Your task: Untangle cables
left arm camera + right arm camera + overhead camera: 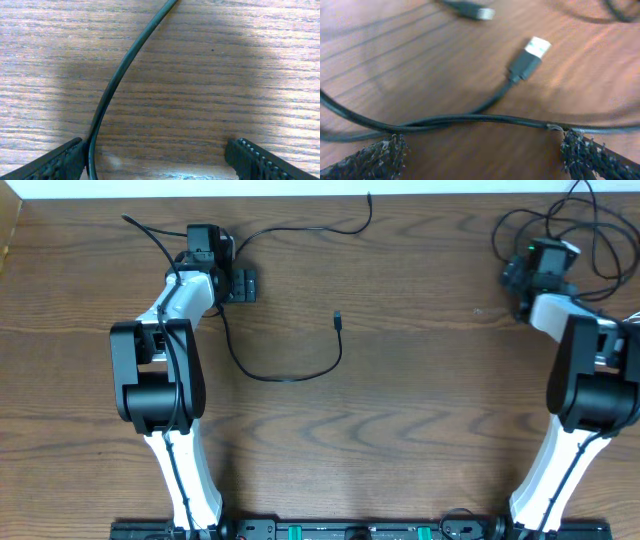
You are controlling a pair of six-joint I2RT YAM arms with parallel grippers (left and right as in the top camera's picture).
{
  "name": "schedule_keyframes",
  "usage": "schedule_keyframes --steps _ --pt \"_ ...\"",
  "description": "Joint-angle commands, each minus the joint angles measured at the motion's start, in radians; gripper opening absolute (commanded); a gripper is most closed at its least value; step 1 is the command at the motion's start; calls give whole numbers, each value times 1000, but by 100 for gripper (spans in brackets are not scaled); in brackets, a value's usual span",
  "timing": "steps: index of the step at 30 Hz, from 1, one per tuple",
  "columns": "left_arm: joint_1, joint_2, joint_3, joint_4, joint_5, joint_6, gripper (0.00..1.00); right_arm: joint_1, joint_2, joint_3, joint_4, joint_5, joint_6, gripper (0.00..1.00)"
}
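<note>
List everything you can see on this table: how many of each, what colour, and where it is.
table: one, brown wood, under everything
loose cable: one, black, left of centre, running from the far edge and curling to a small plug mid-table
tangle: strands overlap too much to count, black, far right corner
plugs: two, black with light tips, beside the tangle in the right wrist view
left arm: one, white and black, left side
right arm: one, white and black, right side
left gripper: one, black, open, loose cable beside one finger
right gripper: one, black, open, at a tangle strand
</note>
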Motion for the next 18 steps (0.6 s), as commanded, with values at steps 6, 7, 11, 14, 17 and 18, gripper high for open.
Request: schedule_keyframes --steps 6,7,11,14,17,18 --pt "3 56 -37 -34 17 2 91 -95 13 -2 -5 28 3 99" --pt "3 56 -37 -33 17 2 91 -107 13 -2 -8 28 3 99" --pt "3 56 -37 -34 17 2 92 -148 13 -2 -28 30 10 99" --pt "3 56 -37 -33 17 2 91 -170 13 -2 -63 10 14 99" --pt "3 56 -37 -33 17 2 92 -177 13 -2 -97 -73 -24 98" --pt "3 56 -37 -33 17 2 92 -177 13 -2 -109 -105 -46 96"
